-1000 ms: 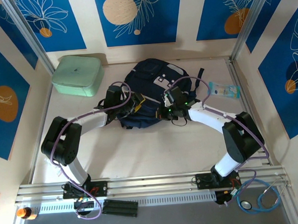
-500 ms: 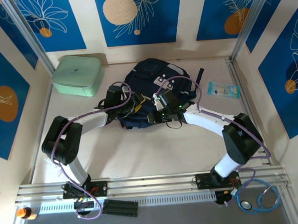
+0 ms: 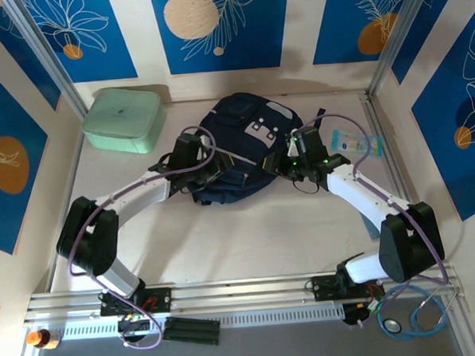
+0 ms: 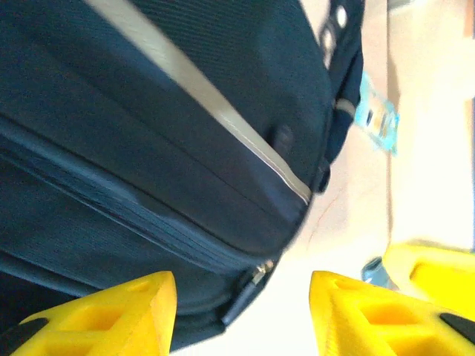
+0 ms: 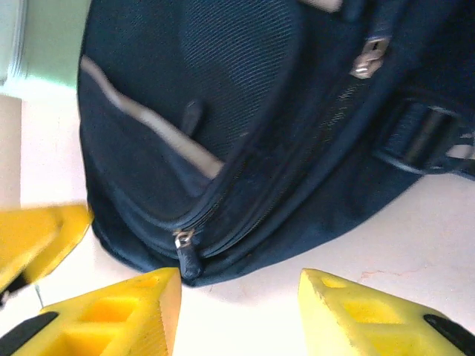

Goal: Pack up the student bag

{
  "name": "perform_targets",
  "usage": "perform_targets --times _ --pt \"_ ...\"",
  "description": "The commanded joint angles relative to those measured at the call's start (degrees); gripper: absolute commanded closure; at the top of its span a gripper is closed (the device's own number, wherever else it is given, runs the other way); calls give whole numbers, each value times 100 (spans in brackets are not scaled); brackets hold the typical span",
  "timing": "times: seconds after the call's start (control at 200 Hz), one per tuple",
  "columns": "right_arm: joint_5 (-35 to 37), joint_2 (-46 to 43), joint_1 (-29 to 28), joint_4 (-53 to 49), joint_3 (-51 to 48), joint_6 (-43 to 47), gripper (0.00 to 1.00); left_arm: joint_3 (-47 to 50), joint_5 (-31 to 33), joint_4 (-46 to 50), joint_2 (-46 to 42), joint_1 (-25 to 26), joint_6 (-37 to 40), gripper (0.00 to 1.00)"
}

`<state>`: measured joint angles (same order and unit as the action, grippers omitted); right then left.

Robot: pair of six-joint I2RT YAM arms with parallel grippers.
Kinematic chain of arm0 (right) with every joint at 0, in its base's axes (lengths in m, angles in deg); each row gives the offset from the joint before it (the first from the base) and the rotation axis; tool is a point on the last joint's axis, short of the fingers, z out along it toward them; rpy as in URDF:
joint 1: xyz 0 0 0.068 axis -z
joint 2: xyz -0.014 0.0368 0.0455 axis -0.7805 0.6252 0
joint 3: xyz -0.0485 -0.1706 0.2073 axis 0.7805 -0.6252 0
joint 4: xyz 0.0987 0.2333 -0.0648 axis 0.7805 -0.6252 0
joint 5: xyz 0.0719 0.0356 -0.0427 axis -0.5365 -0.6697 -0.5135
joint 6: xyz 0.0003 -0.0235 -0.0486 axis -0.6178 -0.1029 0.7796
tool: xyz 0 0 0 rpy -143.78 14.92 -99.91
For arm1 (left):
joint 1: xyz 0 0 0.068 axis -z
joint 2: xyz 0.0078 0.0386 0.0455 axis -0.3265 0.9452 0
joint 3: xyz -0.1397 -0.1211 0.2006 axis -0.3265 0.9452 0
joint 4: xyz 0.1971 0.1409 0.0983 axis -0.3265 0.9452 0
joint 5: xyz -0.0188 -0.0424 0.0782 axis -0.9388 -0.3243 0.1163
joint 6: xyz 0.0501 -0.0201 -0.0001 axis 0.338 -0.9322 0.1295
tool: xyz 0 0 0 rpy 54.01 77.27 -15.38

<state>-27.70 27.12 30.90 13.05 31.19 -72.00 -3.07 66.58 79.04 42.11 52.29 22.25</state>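
On the tabletop, centre | student bag is lying flat, likely soft and floppy | left claw and right claw are standing open, empty | zipper pull is seeming the best hold

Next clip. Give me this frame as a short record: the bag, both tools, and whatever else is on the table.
bag: student bag, navy, lying on the table near its middle
left tool: fingers apart, nothing between them, at the bag's left near edge
right tool: fingers apart, empty, at the bag's right near edge
zipper pull: just ahead of the right tool, not gripped
other items: mint-green case far left of the bag; blue-white packet right of the bag
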Motion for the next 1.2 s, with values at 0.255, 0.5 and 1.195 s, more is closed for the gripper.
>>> perform_targets --times 0.255,0.5,1.195 --pt "-643 -7 544 53 -86 -746 38 -1273 1523 2098 543 1096 1870 54" --pt "-693 -103 607 141 -166 -717 26 -1724 1568 2368 1113 1218 2120 63" --pt "-746 -53 711 158 -181 -829 26 -2507 2227 2854 1983 1374 2219 79"
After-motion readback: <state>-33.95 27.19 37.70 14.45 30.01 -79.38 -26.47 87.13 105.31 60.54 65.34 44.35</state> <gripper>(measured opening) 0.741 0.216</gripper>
